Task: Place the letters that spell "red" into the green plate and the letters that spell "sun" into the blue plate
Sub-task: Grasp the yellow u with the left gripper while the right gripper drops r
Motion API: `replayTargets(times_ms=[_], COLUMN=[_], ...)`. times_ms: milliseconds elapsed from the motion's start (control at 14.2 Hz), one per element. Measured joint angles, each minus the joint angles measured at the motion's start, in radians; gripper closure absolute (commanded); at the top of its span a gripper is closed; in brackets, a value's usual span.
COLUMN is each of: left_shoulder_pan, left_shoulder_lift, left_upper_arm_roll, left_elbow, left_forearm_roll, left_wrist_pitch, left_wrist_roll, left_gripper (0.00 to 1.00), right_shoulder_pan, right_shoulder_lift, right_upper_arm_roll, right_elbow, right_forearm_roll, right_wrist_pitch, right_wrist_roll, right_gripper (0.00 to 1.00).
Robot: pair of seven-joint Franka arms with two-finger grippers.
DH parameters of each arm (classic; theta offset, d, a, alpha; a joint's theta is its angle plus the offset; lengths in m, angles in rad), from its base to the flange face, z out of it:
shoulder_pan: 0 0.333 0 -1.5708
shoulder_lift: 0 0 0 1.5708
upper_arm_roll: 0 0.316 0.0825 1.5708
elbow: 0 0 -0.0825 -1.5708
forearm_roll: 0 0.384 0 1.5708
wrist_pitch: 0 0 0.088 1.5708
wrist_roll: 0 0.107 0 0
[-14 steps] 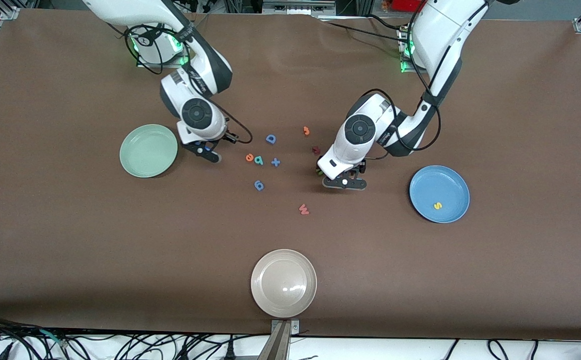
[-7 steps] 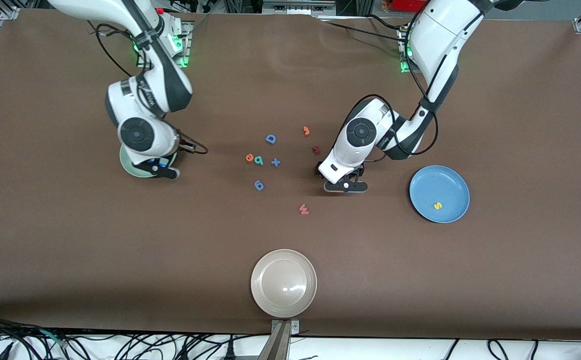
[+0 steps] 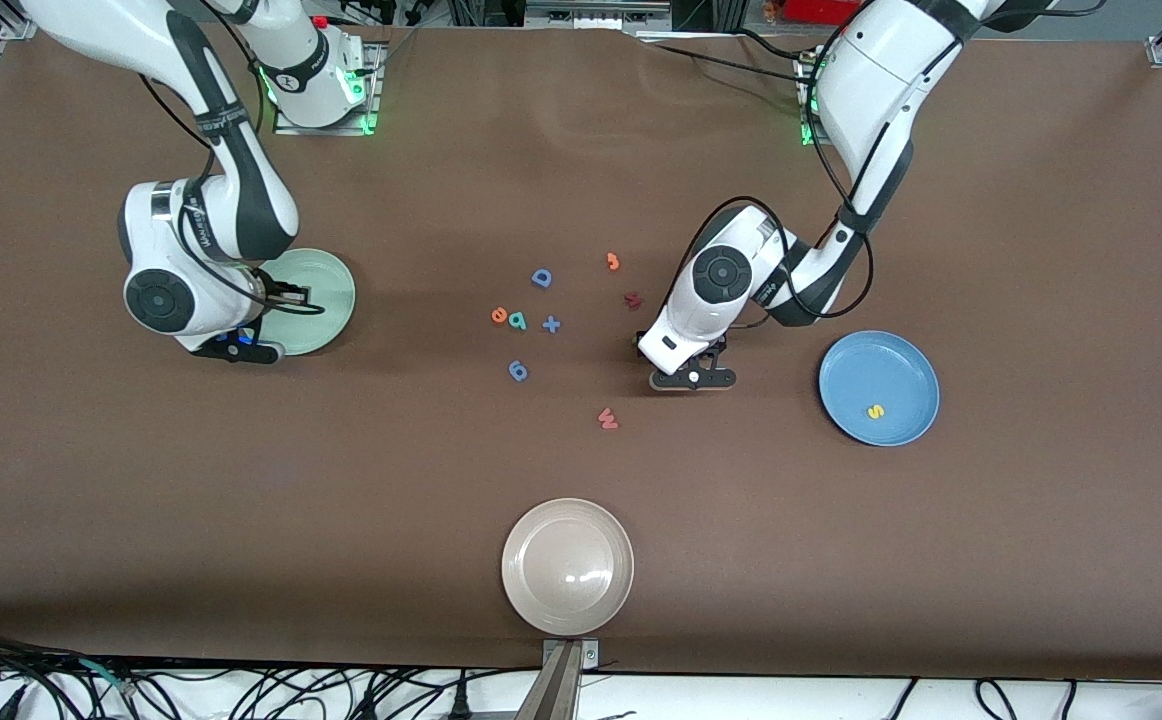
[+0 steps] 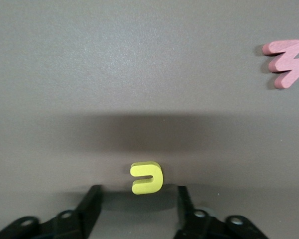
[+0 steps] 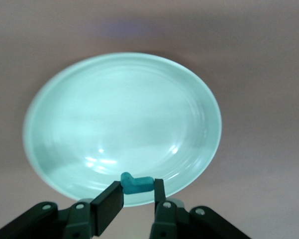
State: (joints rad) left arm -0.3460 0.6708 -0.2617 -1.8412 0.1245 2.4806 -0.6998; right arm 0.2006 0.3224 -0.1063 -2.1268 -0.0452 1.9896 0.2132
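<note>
Pinching the teal "r" (image 5: 136, 184) between the right gripper (image 5: 138, 196) fingers, hanging over the green plate (image 3: 326, 290) rim toward the right arm's end of the table. Straddling the yellow "u" (image 4: 147, 178) with the left gripper (image 4: 139, 209) spread, "u" lying between the fingers. Counting 3 plates, 1 yellow "s" (image 3: 875, 411) lying in the blue plate (image 3: 901, 365).

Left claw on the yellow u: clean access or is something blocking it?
Likely yes. The left claw sits low over the table with its jaws apart on either side of the yellow u. Nothing lies between them; the pink w is well clear.
</note>
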Motion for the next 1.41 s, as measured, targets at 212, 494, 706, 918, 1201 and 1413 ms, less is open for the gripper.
replayTargets(times_ms=[212, 494, 706, 918, 1201, 1413], left_shoulder_pan=[0.0, 0.0, 0.0, 0.0, 0.0, 0.004], left_shoulder_lift=[0.005, 0.008, 0.009, 0.009, 0.009, 0.006], left_upper_arm_roll=[0.001, 0.001, 0.003, 0.004, 0.005, 0.01], left_elbow=[0.014, 0.022, 0.023, 0.023, 0.024, 0.035], left_forearm_roll=[0.0, 0.0, 0.0, 0.0, 0.0, 0.0], left_wrist_pitch=[0.001, 0.001, 0.001, 0.0, 0.0, -0.014], left_wrist_roll=[-0.019, -0.04, -0.041, -0.042, -0.042, -0.042], left_gripper=[0.42, 0.63, 0.65, 0.83, 0.87, 0.87], right_shoulder_pan=[0.001, 0.005, 0.005, 0.006, 0.009, 0.012], right_shoulder_lift=[0.001, 0.006, 0.012, 0.002, -0.079, -0.146], right_upper_arm_roll=[-0.012, -0.012, -0.012, -0.012, -0.011, -0.007], right_elbow=[-0.075, -0.125, -0.131, -0.124, -0.08, -0.001], right_forearm_roll=[0.0, 0.001, 0.002, 0.002, 0.002, 0.041], right_wrist_pitch=[0.055, 0.115, 0.122, 0.128, 0.076, -0.075], right_wrist_roll=[-0.025, -0.027, -0.028, -0.028, -0.028, -0.028], right_gripper=[0.88, 0.63, 0.14, 0.02, 0.02, 0.01])
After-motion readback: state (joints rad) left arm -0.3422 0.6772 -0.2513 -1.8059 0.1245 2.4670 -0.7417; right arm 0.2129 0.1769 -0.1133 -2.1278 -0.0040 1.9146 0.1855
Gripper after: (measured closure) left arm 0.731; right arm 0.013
